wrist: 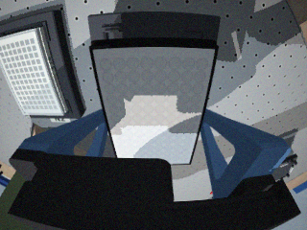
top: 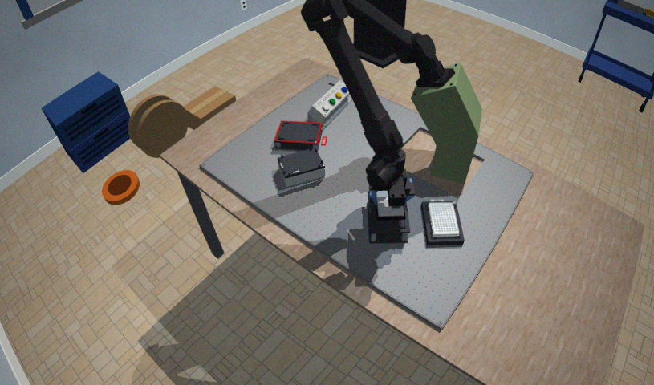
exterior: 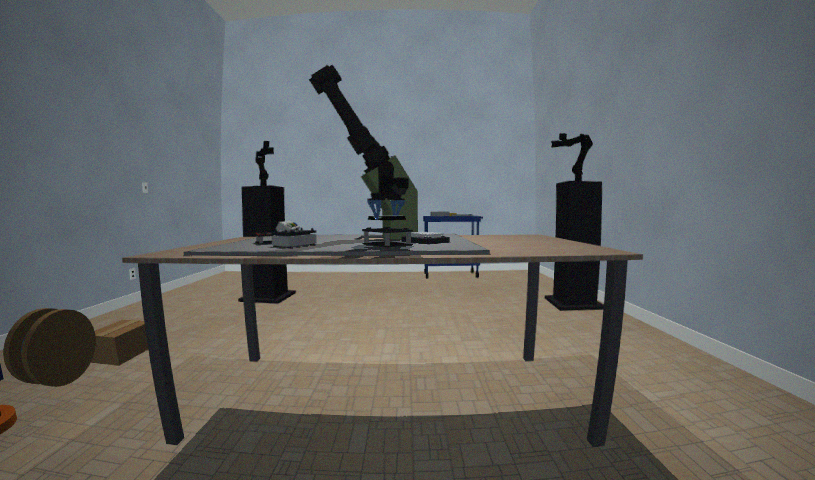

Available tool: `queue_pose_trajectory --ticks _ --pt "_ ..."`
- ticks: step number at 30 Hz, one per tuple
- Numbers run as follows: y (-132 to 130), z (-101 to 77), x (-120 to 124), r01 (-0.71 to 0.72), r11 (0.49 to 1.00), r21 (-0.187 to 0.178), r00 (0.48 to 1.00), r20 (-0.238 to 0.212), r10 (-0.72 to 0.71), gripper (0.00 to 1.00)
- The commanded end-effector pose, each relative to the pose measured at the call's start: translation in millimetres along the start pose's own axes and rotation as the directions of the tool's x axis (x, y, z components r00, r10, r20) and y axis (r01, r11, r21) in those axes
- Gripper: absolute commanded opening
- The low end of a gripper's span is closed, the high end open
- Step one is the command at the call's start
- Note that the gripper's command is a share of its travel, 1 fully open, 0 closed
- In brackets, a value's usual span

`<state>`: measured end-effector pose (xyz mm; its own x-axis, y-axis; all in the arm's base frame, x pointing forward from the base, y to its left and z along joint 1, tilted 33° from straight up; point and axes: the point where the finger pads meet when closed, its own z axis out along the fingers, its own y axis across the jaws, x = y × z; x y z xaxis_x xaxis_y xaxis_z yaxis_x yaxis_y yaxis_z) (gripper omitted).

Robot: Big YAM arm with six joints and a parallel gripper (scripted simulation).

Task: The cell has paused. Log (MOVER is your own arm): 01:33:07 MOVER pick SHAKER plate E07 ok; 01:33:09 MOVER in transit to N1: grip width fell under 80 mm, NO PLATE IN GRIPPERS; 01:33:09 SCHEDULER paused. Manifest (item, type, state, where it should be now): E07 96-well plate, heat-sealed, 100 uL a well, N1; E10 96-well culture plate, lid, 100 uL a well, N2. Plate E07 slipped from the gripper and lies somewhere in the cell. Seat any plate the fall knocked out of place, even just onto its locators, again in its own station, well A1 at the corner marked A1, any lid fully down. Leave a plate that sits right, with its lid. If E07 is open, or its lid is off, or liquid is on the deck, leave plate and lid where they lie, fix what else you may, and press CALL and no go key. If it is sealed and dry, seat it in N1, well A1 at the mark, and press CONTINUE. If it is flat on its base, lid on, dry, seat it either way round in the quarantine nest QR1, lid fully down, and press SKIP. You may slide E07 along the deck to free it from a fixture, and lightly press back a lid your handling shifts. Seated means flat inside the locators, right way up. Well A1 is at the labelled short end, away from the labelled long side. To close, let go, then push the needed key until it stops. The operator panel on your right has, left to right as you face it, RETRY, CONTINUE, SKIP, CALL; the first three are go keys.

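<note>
My gripper (top: 390,199) is shut on plate E07 (top: 391,210), a dark-rimmed plate with a smooth grey sealed top. In the wrist view the blue fingers clamp the plate (wrist: 153,99) across its long sides. The plate is level and hangs a little above a dark empty nest (top: 388,229), whose far edge shows past the plate (wrist: 153,26). From the side the plate (exterior: 386,218) hovers over the nest (exterior: 387,240). Plate E10 (top: 444,220), white-welled, sits flat in the nest to the right and also shows in the wrist view (wrist: 33,71). I see no liquid on the deck.
The red-outlined quarantine nest (top: 298,132) lies at the deck's far left, with the shaker (top: 299,168) in front of it. The operator panel (top: 327,101) with coloured keys is behind them. A tall green tower (top: 448,121) stands close behind the two nests.
</note>
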<state>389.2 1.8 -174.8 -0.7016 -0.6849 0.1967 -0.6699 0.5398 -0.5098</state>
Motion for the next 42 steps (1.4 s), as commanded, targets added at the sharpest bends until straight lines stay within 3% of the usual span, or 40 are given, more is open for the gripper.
queue_pose_trajectory --ticks 1,15,22,42 --pt "-2 -4.2 -7 -0.009 1.0 0.009 1.0 0.014 0.009 0.0" --pt "-2 -4.2 -7 -0.009 1.0 0.009 1.0 0.014 0.009 0.0" --pt "-2 9.7 -3 -0.019 1.0 0.004 1.0 0.003 0.019 0.0" --pt "-2 27.8 -3 -0.01 1.0 0.003 1.0 0.005 0.01 0.0"
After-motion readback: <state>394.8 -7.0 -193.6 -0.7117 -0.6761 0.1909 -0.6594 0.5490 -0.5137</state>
